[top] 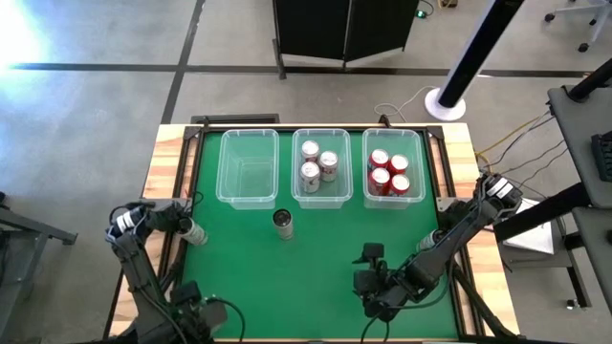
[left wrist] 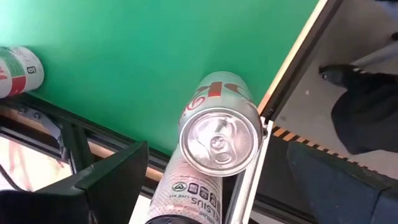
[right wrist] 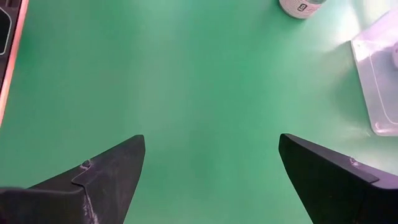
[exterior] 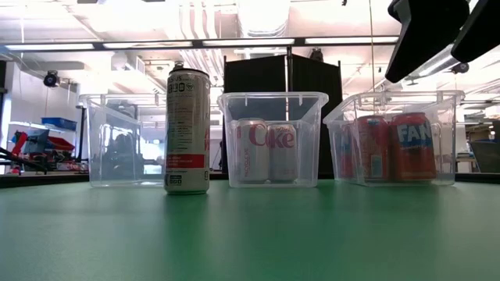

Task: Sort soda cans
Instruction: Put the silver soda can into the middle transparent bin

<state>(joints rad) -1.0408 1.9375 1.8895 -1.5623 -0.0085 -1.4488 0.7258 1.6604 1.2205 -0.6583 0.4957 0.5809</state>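
The left gripper (top: 187, 227), at nine o'clock, is open by the cans there, while the right gripper (top: 371, 271) waits spread wide at five o'clock, leaving the standing can (top: 283, 223) untouched.

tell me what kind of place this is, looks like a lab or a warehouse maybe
Probably a robotics lab or workshop, not a home: bare concrete floor around the green table, exposed ceiling ducts and strip lights overhead, and cables trailing beside the rig.

Lone tall can (top: 283, 223) stands mid-counter just before the three bins (top: 320, 168); green counter (top: 316, 277) has more cans at its left and right edges
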